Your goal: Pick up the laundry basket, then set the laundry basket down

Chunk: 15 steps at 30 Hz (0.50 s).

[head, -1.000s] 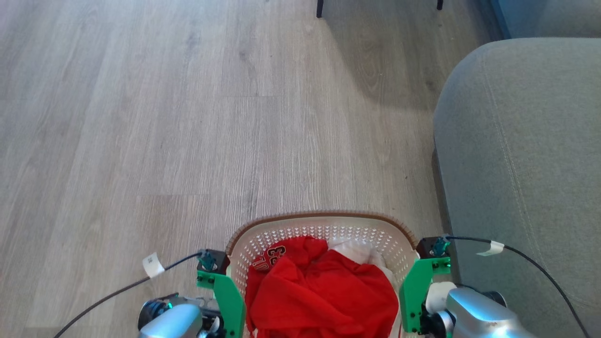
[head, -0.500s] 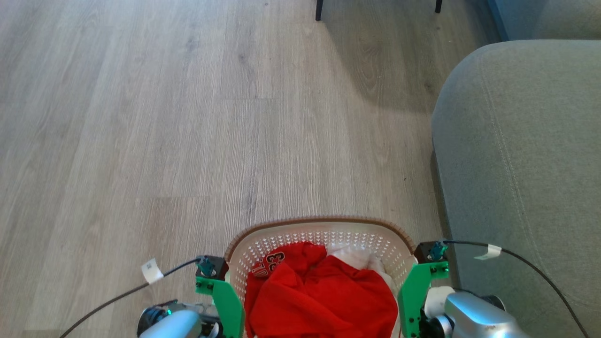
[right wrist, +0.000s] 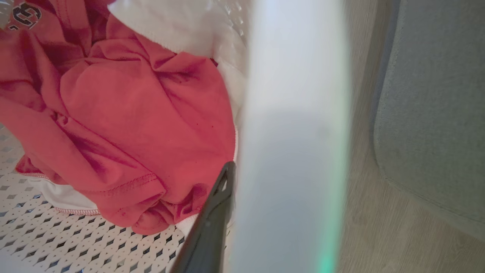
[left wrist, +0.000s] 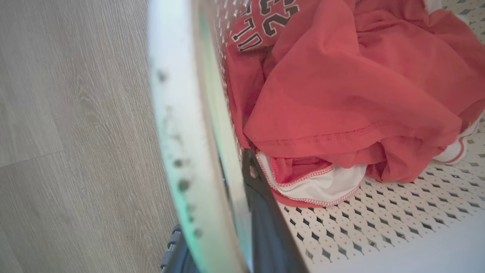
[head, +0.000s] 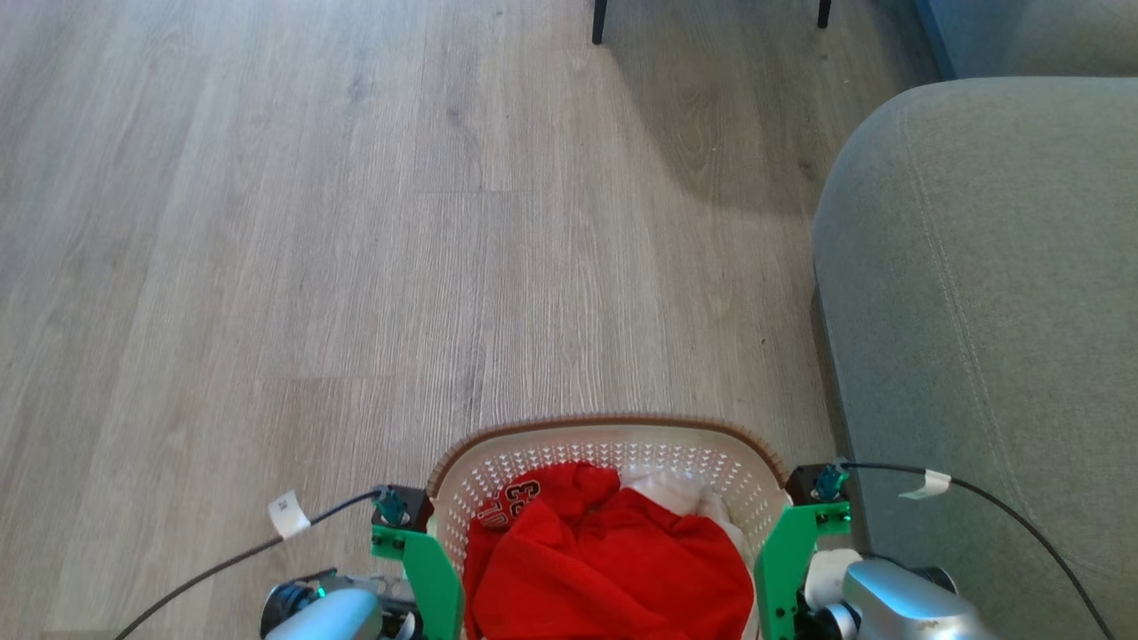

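Left claw (left wrist: 224, 197) and right claw (right wrist: 261, 182) tight on laundry basket (head: 613, 425) rim; grey sofa (head: 987, 311) just beside.

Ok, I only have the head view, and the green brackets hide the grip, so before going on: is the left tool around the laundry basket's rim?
Observer: Yes, in the left wrist view the left tool straddles the laundry basket's white rim, one finger inside the wall.
Operator: And the right?
Observer: The right tool's inner finger lies against the inside wall; the outer one is hidden behind the rim.
Operator: Any cloth caught?
Observer: A white garment with red trim lies beside the left finger; pinched or not, I cannot tell.
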{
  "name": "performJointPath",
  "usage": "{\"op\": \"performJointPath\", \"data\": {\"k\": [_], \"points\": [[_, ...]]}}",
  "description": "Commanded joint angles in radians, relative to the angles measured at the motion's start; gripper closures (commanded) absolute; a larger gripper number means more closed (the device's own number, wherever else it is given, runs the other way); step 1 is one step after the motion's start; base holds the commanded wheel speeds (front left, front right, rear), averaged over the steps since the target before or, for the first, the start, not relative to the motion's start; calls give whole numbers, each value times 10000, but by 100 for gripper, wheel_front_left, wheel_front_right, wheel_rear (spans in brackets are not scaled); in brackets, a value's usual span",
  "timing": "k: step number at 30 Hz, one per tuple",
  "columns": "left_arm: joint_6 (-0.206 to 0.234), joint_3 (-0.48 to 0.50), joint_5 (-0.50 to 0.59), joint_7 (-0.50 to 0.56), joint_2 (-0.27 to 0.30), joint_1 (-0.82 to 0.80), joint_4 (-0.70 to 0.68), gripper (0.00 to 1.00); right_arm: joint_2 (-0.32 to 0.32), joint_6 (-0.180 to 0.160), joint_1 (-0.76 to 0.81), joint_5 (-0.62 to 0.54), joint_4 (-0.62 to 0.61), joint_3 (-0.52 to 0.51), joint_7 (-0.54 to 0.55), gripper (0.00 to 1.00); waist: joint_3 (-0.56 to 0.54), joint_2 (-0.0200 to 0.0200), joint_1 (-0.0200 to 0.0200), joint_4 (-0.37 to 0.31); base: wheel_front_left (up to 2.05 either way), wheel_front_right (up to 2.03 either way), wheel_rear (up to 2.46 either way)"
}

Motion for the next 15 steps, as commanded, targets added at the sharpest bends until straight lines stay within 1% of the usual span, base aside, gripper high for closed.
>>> {"op": "performJointPath", "data": {"k": [1,15], "points": [[-241,39,57,-94,-74,-320,-323,100,267,75,-182,1,-321,220,-178,100,-3,-1,1,4,0,0,0],[-241,33,94,-71,-74,-236,-277,100,267,75,-184,338,-316,584,-236,100,-111,-1,1,-39,0,0,0]]}}
